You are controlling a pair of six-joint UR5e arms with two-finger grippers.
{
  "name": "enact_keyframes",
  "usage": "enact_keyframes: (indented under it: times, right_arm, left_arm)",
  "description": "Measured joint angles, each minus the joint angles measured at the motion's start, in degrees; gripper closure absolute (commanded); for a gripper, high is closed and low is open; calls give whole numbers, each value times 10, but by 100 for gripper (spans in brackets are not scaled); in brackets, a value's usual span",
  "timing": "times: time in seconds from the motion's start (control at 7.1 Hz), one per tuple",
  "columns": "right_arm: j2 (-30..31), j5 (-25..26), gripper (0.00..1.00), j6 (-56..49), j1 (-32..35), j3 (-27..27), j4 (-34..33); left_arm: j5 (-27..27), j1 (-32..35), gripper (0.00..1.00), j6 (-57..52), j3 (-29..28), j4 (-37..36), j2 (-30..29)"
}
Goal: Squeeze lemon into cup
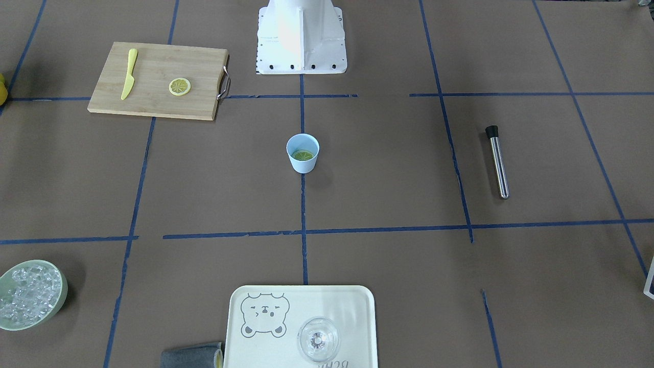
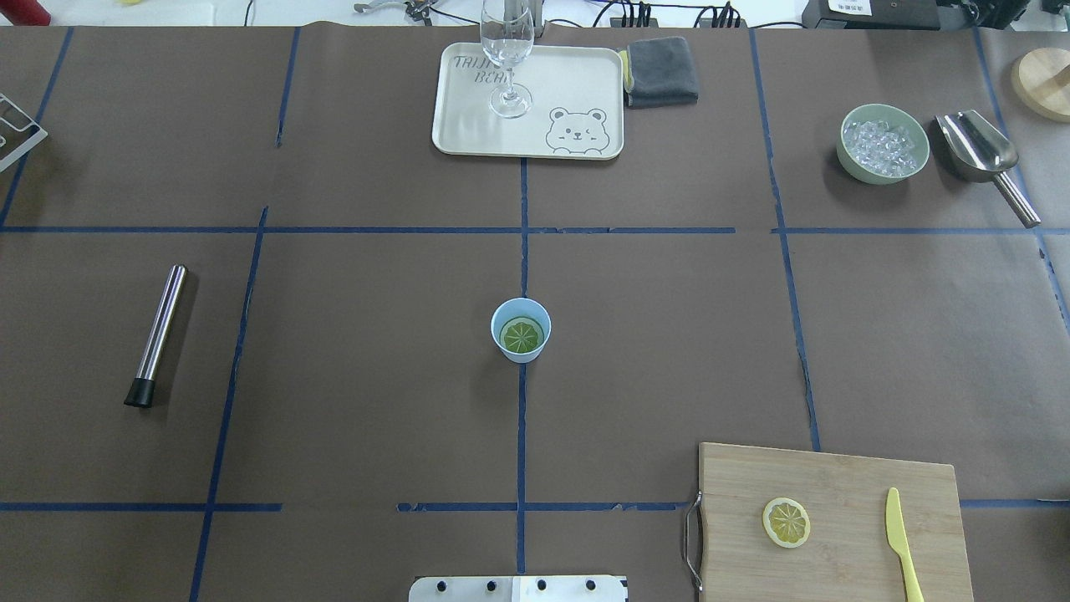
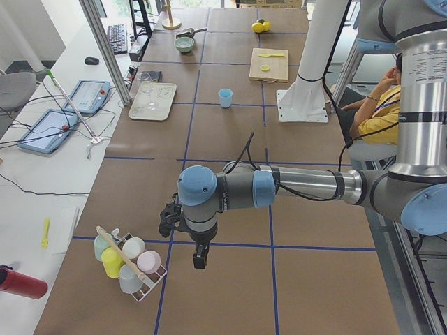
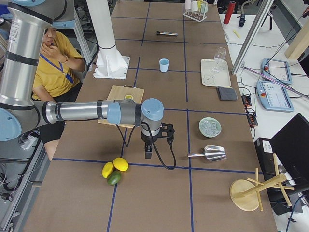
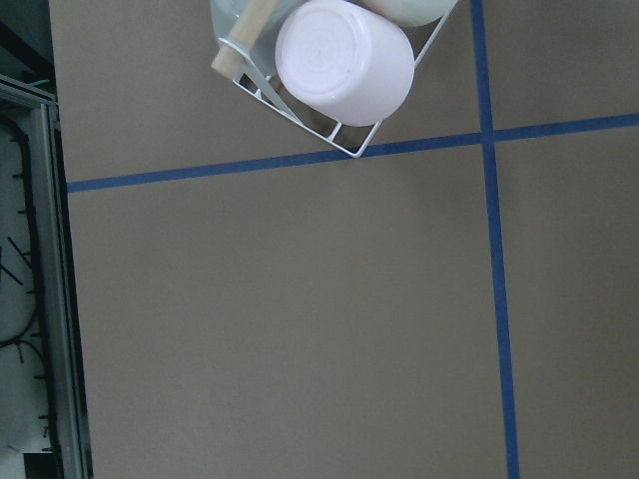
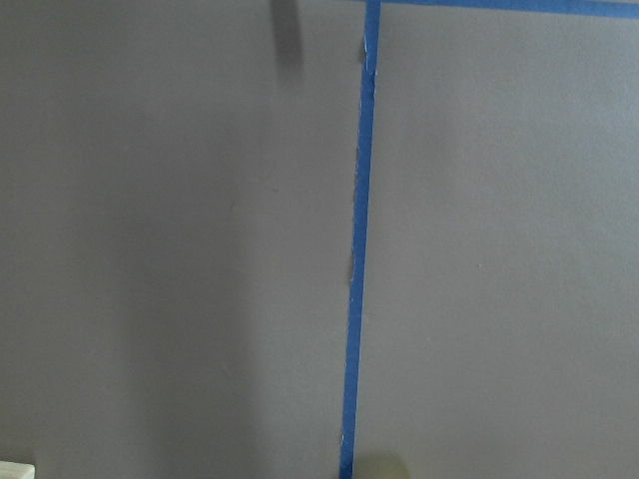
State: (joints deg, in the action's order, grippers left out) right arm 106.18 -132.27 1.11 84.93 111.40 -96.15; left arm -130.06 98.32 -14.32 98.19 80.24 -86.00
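Well, the left claw [image 3: 199, 257] hangs high over the desk [image 2: 376, 376], just beside a wire rack [image 5: 351, 152] of cups. The right claw [image 4: 148, 153] hangs over the other end of the desk, near three fruits [image 4: 120, 164]: two yellow and one green. Both claws show only from the side, so I cannot tell how wide they are open. I can see nothing in either one.

Close to the robot, on its right, lies one board [image 2: 844, 493]. On it are one lemon [image 2: 786, 522], flat with its cut face up, and one yellow knife [image 2: 901, 543], a little apart.

In the middle of the desk stands one blue cup [image 1: 302, 164], upright, well away from the lemon. One green slice [image 2: 522, 336] lies inside it.

Off to the left lies one metal stick [image 2: 159, 333] with a black end.

At the far side sits one tray [image 2: 468, 125] with one glass [image 2: 507, 50] standing on it. One grey cloth [image 2: 662, 71] lies just beside the tray. Further right are one green bowl [image 2: 882, 177] full of ice [image 2: 884, 142] and one metal scoop [image 2: 978, 146] next to it.
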Motion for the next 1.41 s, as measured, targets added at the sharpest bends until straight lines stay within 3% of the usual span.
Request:
enact_keyframes:
  times: [1.41]
  right_arm:
    - [-2,-1,0,1,0,0,0]
  left_arm:
    - [4,-42,0,-4,-4,15,-6]
